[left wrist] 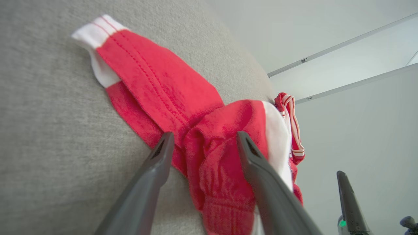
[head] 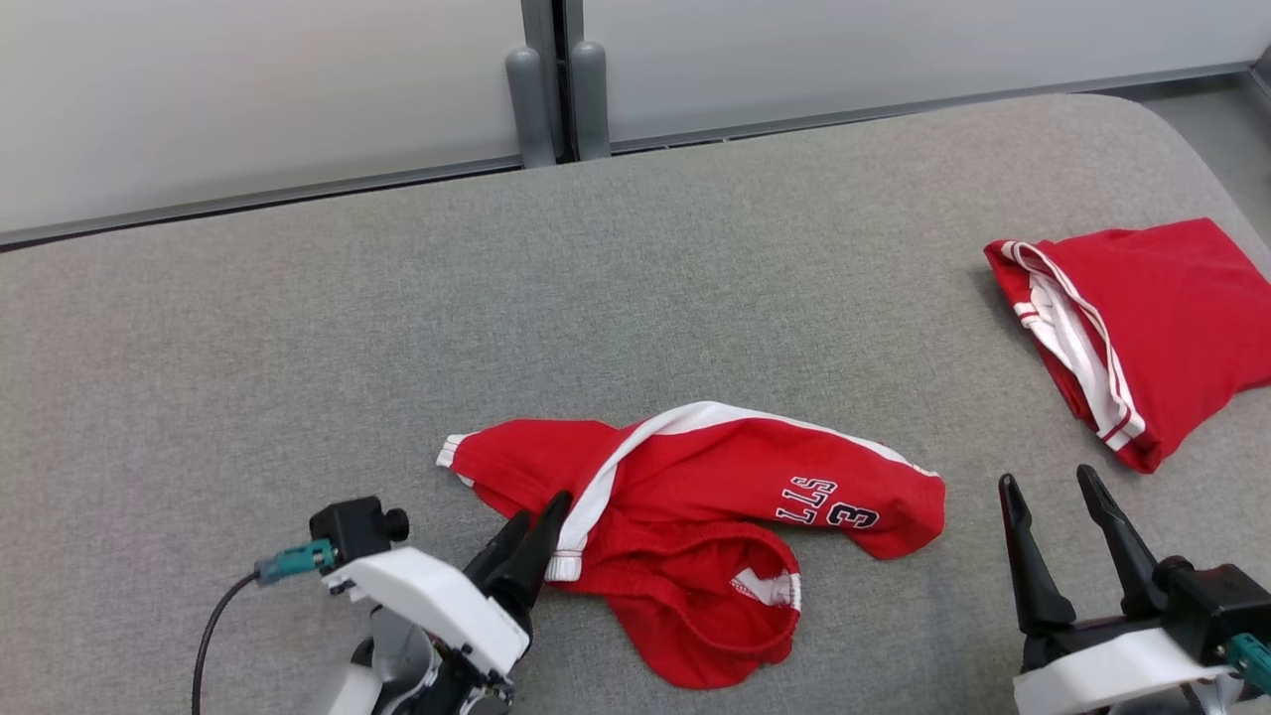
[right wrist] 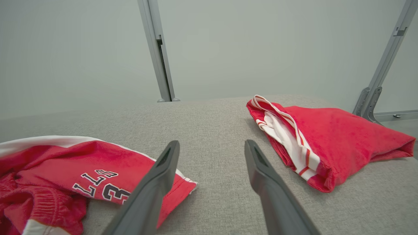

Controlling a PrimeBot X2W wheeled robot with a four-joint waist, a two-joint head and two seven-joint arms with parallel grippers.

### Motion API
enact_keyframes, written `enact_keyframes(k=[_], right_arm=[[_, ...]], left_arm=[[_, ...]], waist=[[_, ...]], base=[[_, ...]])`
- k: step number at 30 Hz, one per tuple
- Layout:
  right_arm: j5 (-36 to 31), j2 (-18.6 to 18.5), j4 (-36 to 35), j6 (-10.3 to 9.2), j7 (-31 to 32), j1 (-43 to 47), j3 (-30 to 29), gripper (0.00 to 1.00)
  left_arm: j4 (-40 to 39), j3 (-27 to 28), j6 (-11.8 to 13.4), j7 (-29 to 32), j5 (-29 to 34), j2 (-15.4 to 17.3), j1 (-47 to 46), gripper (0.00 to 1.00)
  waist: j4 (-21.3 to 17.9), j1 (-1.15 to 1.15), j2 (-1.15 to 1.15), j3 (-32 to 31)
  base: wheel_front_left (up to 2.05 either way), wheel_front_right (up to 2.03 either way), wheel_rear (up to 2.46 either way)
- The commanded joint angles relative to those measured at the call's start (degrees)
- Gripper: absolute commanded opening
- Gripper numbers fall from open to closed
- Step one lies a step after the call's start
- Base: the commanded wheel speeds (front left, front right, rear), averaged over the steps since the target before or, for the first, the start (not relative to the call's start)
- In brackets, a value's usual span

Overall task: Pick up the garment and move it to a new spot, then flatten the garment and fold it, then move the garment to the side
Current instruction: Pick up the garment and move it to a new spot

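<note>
You look to be at the flattening step: the crumpled shorts lie well left of the folded garment, left gripper open astride their bunched edge, right gripper open nearer the folded garment, so pinch opposite edges and spread.

I count two red garments: the crumpled garment at six o'clock, the folded garment at three. Two grippers: left gripper at seven, right gripper at five. Two grey posts at twelve.
</note>
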Motion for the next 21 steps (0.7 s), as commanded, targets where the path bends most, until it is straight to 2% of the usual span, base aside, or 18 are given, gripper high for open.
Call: enact_keyframes(k=[1, 4, 10, 13, 16, 17, 21], right_arm=[[-0.29, -0.6, 0.28, -0.01, -0.26, 1.06, -0.44, 1.0], [-0.62, -1.17, 0.18, -0.01, -0.27, 2.77, -1.26, 1.0], [-1.1, -1.77, -1.19, -0.01, -0.27, 6.84, -4.72, 1.0], [-1.54, -2.22, -1.72, 0.0, -0.27, 8.76, -6.07, 1.0], [-2.01, -2.49, -2.06, -0.01, -0.27, 10.06, -6.7, 1.0], [-2.01, -2.49, -2.06, -0.01, -0.27, 10.06, -6.7, 1.0], [-2.37, -1.96, -2.16, -0.01, -0.27, 11.08, -8.26, 1.0]], left_arm=[[-0.63, -0.05, -0.84, -1.34, 0.48, 0.78, 1.97, 1.0], [-3.9, 0.22, -1.73, -7.59, 3.55, 3.78, 6.5, 1.0], [-10.19, 3.08, 2.15, -21.21, 10.99, 6.94, 16.83, 1.0], [-12.85, 4.6, 3.26, -24.57, 14.08, 6.87, 20.3, 1.0], [-13.22, 6.24, 5.25, -25.69, 19.63, 6.82, 22.83, 1.0], [-13.22, 6.24, 5.25, -25.69, 19.63, 6.82, 22.83, 1.0], [-15.66, 11.68, 5.88, -25.8, 25.75, 3.27, 25.26, 1.0]], waist=[[0.82, 0.0, 0.0, -1.59], [1.6, 0.0, 0.0, -4.39], [4.63, 0.0, 0.0, -8.19], [6.7, 0.0, 0.0, -9.56], [8.19, 0.0, 0.0, -10.69], [8.19, 0.0, 0.0, -10.69], [9.43, 0.0, 0.0, -11.59]], base=[[0.0, 0.0, 0.0], [0.0, 0.0, 0.0], [0.0, 0.0, 0.0], [0.0, 0.0, 0.0], [0.0, 0.0, 0.0], [0.0, 0.0, 0.0], [0.0, 0.0, 0.0]])
